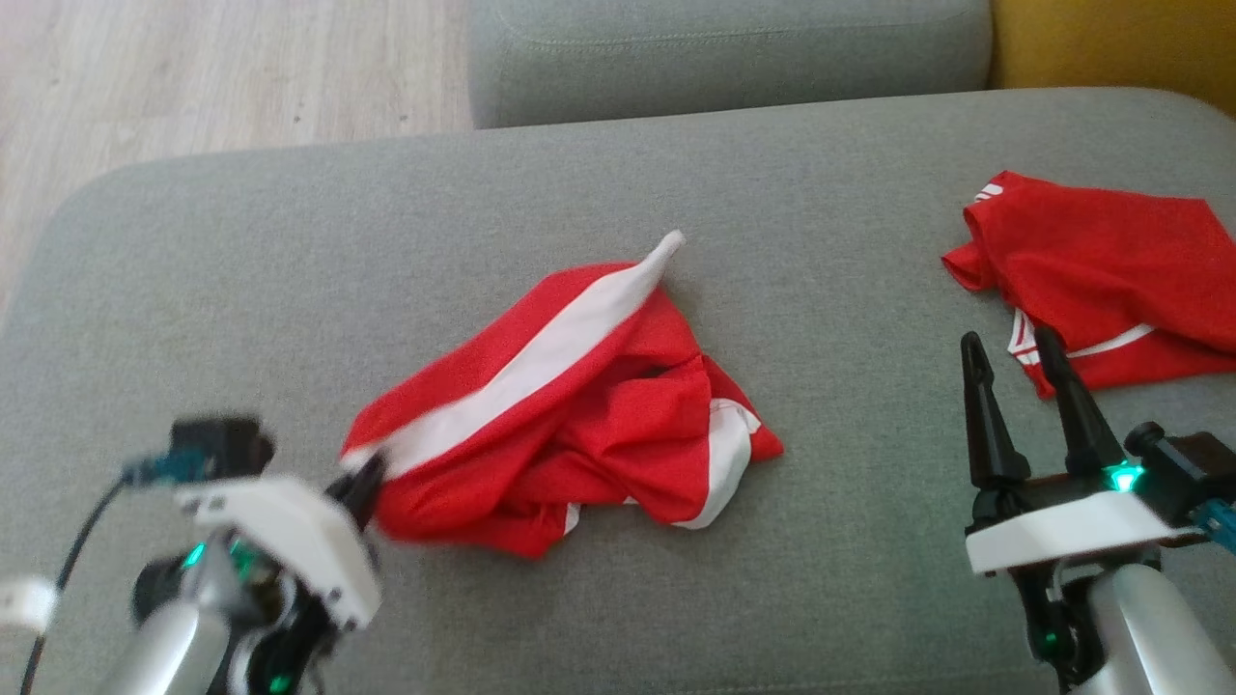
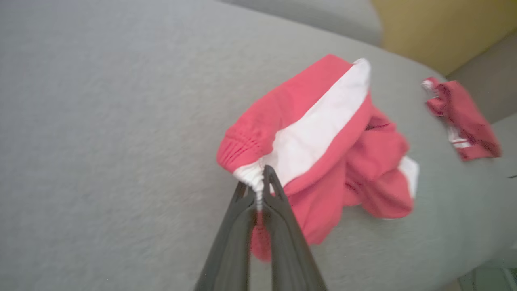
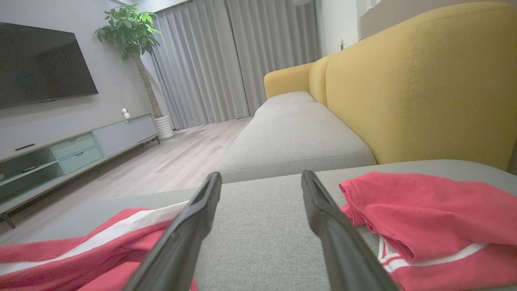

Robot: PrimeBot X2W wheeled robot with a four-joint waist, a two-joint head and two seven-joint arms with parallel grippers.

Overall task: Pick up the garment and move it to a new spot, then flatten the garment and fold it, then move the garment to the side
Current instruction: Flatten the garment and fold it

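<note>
L gripper (image 2: 260, 180) clamped on garment (image 1: 579, 405) waistband, at its 8 o'clock edge.
R gripper (image 1: 1006, 349) fingers spread, empty, just beside red shirt (image 1: 1110, 261) at cushion's (image 1: 290, 251) 3 o'clock.

Seat cushion (image 1: 241, 290) bare at left and far side; crumpled garment (image 1: 579, 405) occupies centre, folded red shirt (image 1: 1110, 270) obstructs right.

Soft, even light casts faint shadows. The white-and-black left gripper (image 1: 365, 478) is motion-blurred. The crumpled red-and-white garment (image 2: 323, 149) looks washed-out and hazy.
</note>
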